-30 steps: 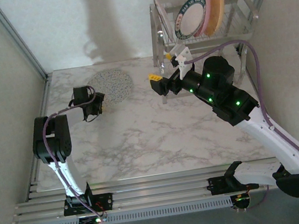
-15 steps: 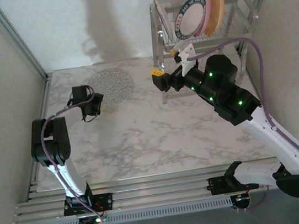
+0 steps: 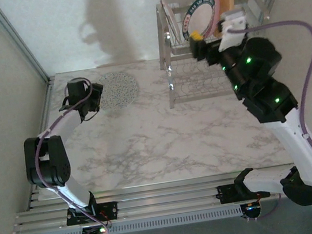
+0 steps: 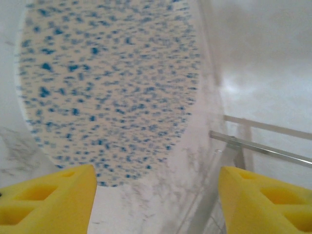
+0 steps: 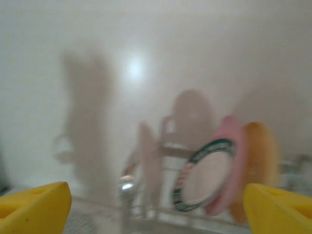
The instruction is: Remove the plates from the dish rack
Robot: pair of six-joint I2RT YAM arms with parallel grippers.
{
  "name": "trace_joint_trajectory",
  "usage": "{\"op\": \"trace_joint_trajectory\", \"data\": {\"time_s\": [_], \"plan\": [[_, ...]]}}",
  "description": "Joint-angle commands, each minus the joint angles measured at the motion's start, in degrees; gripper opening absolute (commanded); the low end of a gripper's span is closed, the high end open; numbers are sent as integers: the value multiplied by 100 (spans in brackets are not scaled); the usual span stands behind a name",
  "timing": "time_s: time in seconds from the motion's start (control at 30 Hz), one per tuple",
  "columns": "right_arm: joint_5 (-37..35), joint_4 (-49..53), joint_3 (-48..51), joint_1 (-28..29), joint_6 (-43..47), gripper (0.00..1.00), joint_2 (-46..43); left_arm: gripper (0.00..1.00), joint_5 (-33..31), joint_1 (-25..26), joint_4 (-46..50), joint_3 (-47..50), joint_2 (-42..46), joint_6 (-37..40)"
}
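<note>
In the dish rack (image 3: 254,5), teal-rimmed plate (image 3: 200,16), rim lettering seemingly illegible; left and right jaws apart

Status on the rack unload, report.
Left gripper open beside speckled plate, flat on table. Right gripper open, empty, facing dish rack. Four plates upright in it. Nothing blocking.

Diffuse, even lighting; grey shadows (image 3: 97,26) fall on the back wall (image 3: 56,26) toward 12 o'clock in the top view; the right wrist view is motion-blurred, with glare (image 5: 135,68) at 11 o'clock.
</note>
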State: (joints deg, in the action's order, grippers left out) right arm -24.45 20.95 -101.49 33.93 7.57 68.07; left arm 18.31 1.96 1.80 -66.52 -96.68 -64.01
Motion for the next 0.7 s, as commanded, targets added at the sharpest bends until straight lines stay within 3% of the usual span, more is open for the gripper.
{"op": "trace_joint_trajectory", "data": {"time_s": [0.0, 0.33, 0.67], "plan": [[-430, 387, -623, -748, -229, 90, 274, 68, -159, 262, 187, -560, 382, 114], [1114, 489, -1484, -2906, -1747, 89, 1358, 70, -301, 1212, -135, -1510, 962, 691], [1524, 559, -1761, -3154, -1216, 87, 2273, 74, -198, 1964, -1005, -1301, 1966, 1452]]}}
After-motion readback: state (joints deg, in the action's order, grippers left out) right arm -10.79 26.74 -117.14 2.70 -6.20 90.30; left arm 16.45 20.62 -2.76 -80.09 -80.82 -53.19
